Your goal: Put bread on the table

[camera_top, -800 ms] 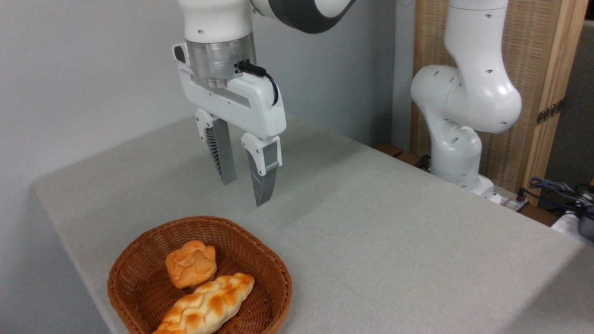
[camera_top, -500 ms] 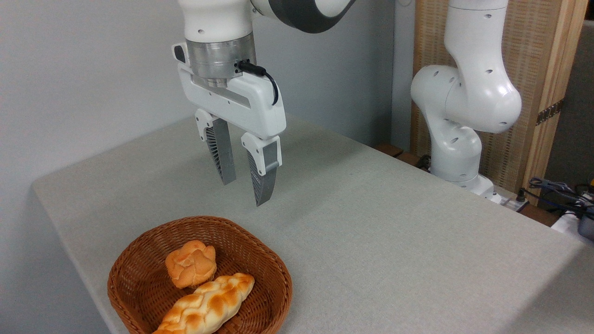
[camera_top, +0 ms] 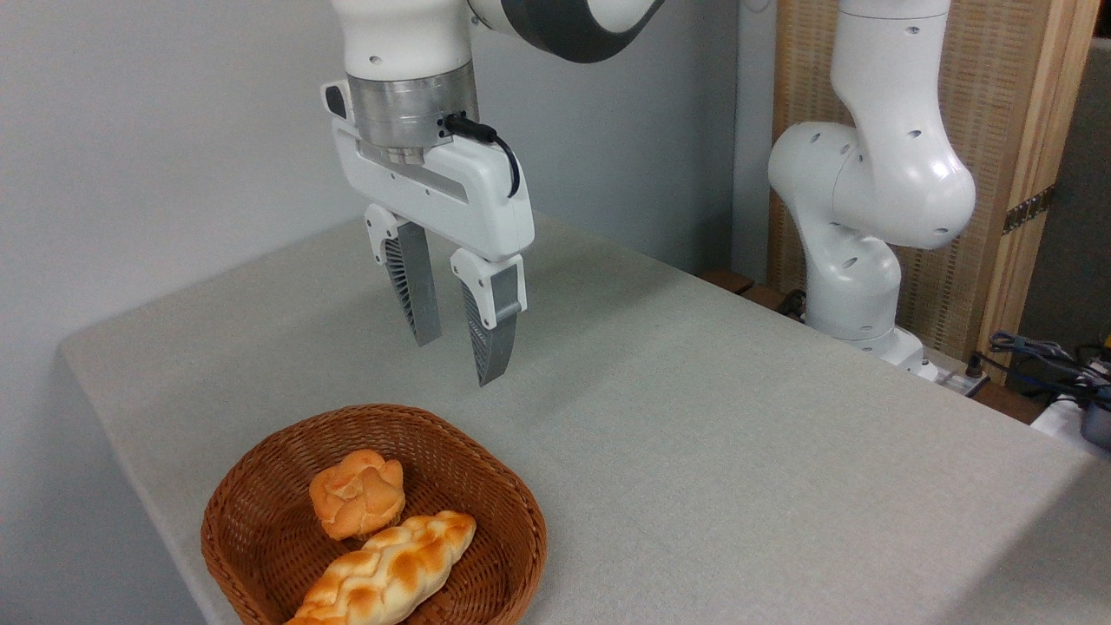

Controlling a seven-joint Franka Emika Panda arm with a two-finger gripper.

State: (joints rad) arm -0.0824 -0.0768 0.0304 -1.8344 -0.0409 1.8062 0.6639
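Below your empty, fully parted fingers (camera_top: 458, 358) sits the bun (camera_top: 358, 494) in the basket (camera_top: 512, 508); keep them spread when straddling it.

The braided loaf (camera_top: 386, 573) runs off the bottom edge, so its near end is out of view, and the wicker basket (camera_top: 260, 486) is likewise cut along its near rim. The bread (camera_top: 358, 493) rests against the loaf, its underside hidden by the loaf and by the basket floor. The arm above the gripper (camera_top: 457, 360) leaves the frame at the top, and the clutter of cables (camera_top: 1055, 356) at the right edge is cropped and too small to identify.
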